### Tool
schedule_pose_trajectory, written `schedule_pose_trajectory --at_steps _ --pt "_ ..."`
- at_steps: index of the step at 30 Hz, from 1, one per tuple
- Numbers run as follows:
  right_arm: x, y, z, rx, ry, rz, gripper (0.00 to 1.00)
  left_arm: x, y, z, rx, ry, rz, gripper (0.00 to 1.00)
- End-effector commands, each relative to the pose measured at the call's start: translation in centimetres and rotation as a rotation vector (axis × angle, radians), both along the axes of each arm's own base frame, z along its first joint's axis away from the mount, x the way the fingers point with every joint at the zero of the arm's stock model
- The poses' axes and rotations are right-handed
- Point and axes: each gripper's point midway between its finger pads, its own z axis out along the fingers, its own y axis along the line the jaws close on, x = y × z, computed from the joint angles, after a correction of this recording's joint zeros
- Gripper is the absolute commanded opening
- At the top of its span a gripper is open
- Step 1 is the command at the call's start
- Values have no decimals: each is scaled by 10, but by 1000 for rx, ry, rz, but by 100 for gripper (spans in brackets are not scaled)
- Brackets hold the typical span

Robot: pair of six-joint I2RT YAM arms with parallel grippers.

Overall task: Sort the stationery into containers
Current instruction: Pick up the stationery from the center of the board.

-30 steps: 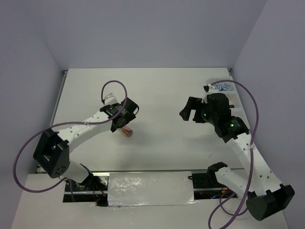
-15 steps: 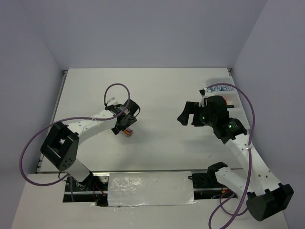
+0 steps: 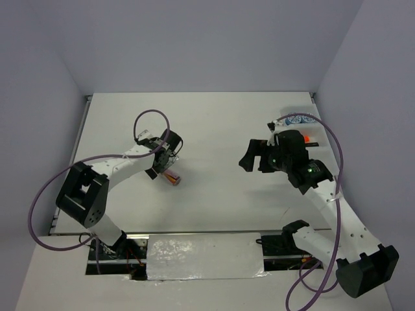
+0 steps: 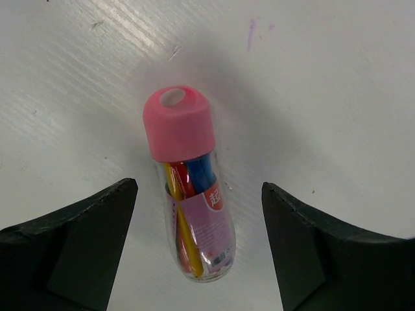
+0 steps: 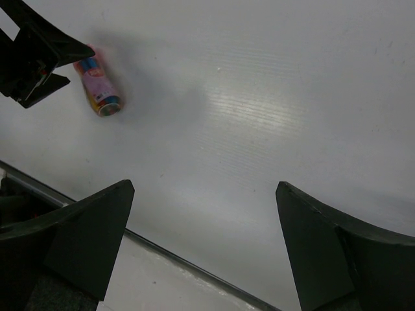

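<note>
A small clear packet (image 4: 191,214) with a pink cap and yellow, red and blue bits lies flat on the white table. My left gripper (image 4: 198,186) is open and straddles it, with a gap between each finger and the packet. From above, the packet (image 3: 172,179) peeks out just below the left gripper (image 3: 165,170). The packet (image 5: 98,91) also shows far left in the right wrist view. My right gripper (image 3: 249,157) hangs open over bare table, holding nothing. A blue-and-white patterned item (image 3: 305,119) and an orange spot (image 3: 303,137) show at the back right. I cannot make out the containers.
The right arm and its purple cable (image 3: 337,139) partly cover the back-right corner. The table's near edge (image 5: 162,249) runs below the right gripper. A white panel (image 3: 204,256) lies between the arm bases. Walls close in the table on three sides.
The left wrist has turned and settled over the packet, and its jaws have narrowed a little. The right gripper has drifted slightly left. The packet has not moved.
</note>
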Motion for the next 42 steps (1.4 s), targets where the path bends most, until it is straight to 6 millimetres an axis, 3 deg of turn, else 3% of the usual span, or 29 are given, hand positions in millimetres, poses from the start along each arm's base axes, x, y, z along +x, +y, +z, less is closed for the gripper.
schedule_pose_trajectory --at_steps 1,7,11,24,25,27,28,30,33,34,36,37,39,40,42 --pt "6 8 11 18 -44 21 98 4 4 -9 14 13 -10 89" --pt "1 23 8 32 -31 92 98 8 7 -19 31 30 -3 84" --pt "-5 39 9 34 -29 156 98 10 8 -25 35 34 -5 73" --pt "-14 62 6 16 -11 241 98 5 6 -50 13 86 -44 72" --pt "-14 62 7 16 -13 242 98 6 5 -50 7 79 -49 52" --pt "-15 63 9 22 -16 244 98 6 4 -47 -4 70 -58 31" --pt "-15 63 9 26 -16 247 98 7 1 -41 -20 51 -63 17" --pt "-18 70 13 62 -21 279 97 11 -8 -32 -69 8 -94 1" --pt "-20 79 14 130 -25 291 99 15 -26 -6 -163 -94 -193 0" --pt "-19 82 11 162 -15 275 100 25 -47 22 -257 -206 -268 0" --pt "-20 87 12 208 -15 271 100 21 -67 42 -349 -297 -361 0" --pt "-20 93 15 258 -24 275 100 26 -86 84 -443 -446 -439 0" --pt "-25 97 29 334 -78 290 100 15 -103 109 -509 -552 -524 0" --pt "-30 99 25 372 -70 296 100 10 -107 133 -544 -627 -554 0" --pt "-35 106 46 434 -139 345 100 -1 -123 167 -609 -734 -638 0"
